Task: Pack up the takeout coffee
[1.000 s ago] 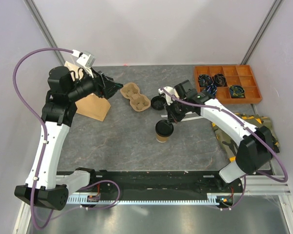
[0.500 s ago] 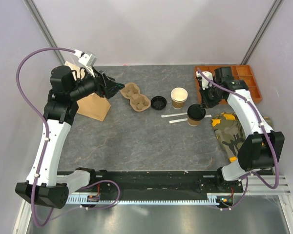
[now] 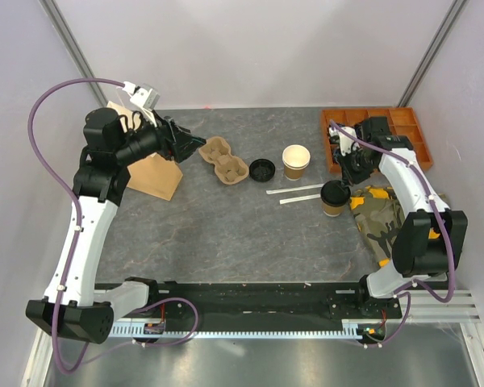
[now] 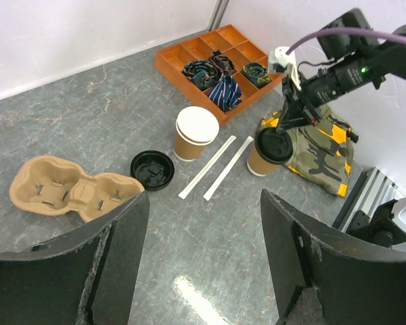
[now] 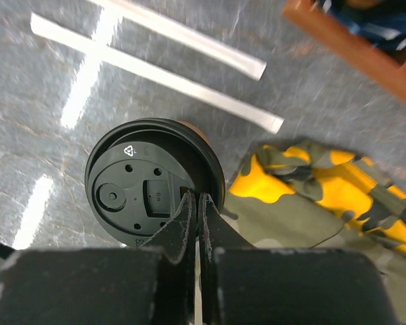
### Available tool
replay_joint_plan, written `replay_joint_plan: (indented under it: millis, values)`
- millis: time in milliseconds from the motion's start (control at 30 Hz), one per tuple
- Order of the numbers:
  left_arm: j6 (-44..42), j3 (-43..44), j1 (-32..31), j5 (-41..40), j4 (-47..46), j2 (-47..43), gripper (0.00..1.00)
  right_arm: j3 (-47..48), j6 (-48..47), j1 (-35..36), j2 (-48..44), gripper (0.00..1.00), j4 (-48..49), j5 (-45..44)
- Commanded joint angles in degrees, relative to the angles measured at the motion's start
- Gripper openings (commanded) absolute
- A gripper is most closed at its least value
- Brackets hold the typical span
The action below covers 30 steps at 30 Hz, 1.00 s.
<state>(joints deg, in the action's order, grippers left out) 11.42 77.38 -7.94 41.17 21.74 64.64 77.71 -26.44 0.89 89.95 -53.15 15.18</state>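
Cups: lidded cup (image 3: 335,194) stands on the counter (image 3: 226,234) just beside the camouflage cloth (image 3: 385,219); open cup (image 3: 296,160) stands behind it.
Lid: loose lid (image 3: 262,169) lies flat between the open cup and the pulp carrier (image 3: 223,158).
Left tool (image 3: 193,145): released, jaws wide, empty, raised near the carrier.
Right tool (image 5: 195,203): clenched on the lidded cup's rim.
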Motion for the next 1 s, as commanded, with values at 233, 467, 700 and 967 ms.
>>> replay_joint_plan:
  millis: [233,467,700,967]
  values:
    - [2.2,0.22,0.39,1.55,-2.05,0.84,0.74,-4.06,-3.01,-3.43,-1.36,0.03,2.78,3.1]
    - [2.99,0.31,0.82,1.11,-2.14,1.19,0.75,-4.24,-3.53,-3.61,-2.76,0.4,1.73,4.16]
    - [5.1,2.15,2.67,1.72,-1.96,1.8,0.75,-2.13,-2.74,-3.7,-3.82,0.61,0.24,5.03]
    - [16.35,5.75,19.88,9.63,-5.22,3.03,0.74,7.79,2.26,-3.7,-3.91,0.95,-3.1,10.3]
